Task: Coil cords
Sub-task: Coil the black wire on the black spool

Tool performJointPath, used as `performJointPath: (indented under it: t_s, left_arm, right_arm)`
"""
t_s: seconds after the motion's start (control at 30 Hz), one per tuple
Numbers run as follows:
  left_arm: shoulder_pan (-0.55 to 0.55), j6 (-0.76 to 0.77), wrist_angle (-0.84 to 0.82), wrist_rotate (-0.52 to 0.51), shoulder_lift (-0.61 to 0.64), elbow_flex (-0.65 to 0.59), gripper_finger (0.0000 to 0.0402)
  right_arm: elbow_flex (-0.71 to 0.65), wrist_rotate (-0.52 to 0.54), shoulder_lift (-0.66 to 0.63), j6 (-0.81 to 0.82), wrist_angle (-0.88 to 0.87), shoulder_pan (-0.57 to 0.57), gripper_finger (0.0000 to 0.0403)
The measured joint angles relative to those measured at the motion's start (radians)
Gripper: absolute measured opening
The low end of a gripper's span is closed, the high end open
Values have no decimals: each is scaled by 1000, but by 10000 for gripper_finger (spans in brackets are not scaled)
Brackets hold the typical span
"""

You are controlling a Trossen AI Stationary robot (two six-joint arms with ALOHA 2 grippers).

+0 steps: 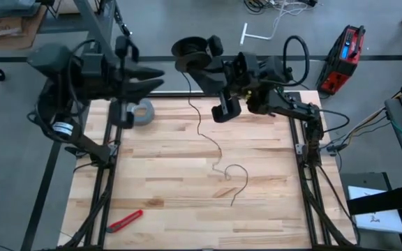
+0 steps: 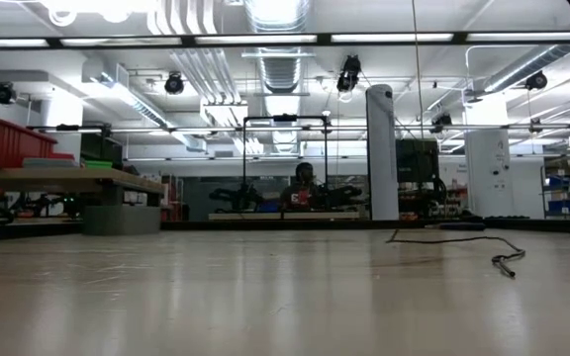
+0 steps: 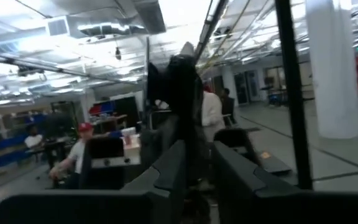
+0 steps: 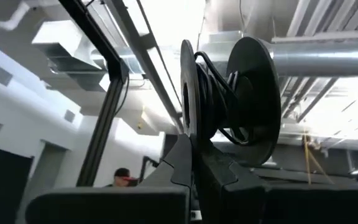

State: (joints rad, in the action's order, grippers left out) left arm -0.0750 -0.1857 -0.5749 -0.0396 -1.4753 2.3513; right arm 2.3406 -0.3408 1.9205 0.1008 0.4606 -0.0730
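Observation:
The cord's black round reel (image 1: 189, 50) hangs high over the table's far edge, with my right gripper (image 1: 211, 50) shut on it. In the right wrist view the reel (image 4: 229, 99) shows two flanges with cord wound between them. The thin black cord (image 1: 199, 129) drops from the reel to the table, and its free end (image 1: 233, 201) curls on the wood. In the low view the cord (image 2: 415, 119) hangs straight down, then lies along the table to its end (image 2: 506, 265). My left gripper (image 1: 160, 78) hovers open at the far left, clear of the cord. My right gripper pinches the rim of one reel flange (image 4: 189, 127) between its two fingers. The fingers come from the table's right, slanting upward. The reel is lifted clear of the table, its flanges standing on edge, and the cord hangs slack below it onto the wood.
A grey tape roll (image 1: 142, 111) lies on the table under my left arm. A red cutter (image 1: 125, 220) lies near the front left corner. A red case (image 1: 345, 59) stands on the floor beyond the right arm. People show in the room behind.

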Motion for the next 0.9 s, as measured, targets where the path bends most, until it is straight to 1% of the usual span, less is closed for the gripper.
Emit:
performJointPath:
  t_s: [0.1, 0.2, 0.23, 0.33, 0.43, 0.73, 0.9]
  left_arm:
    - [1, -22, 25, -19, -19, 1, 78]
    - [-1, -35, 34, -97, -24, 3, 87]
    - [-1, -42, 39, -109, -24, 3, 90]
    - [0, -51, 74, -106, -24, 3, 99]
    - [-4, -68, 90, -73, -20, 3, 106]
    - [-27, -69, 66, -63, -13, 3, 120]
    - [-58, -35, 15, -75, 16, 3, 119]
  right_arm:
    - [-1, -4, 7, 16, 0, 0, 0]
    - [-2, -4, 8, 7, -28, 5, 0]
    - [-2, -2, 8, -2, -40, 7, 0]
    - [-2, 22, 8, -23, -80, 10, 0]
    - [-2, 35, 8, -44, -116, 10, 0]
    - [-5, 47, 6, -67, -164, 11, 0]
    - [-5, 54, 8, -67, -195, 11, 0]
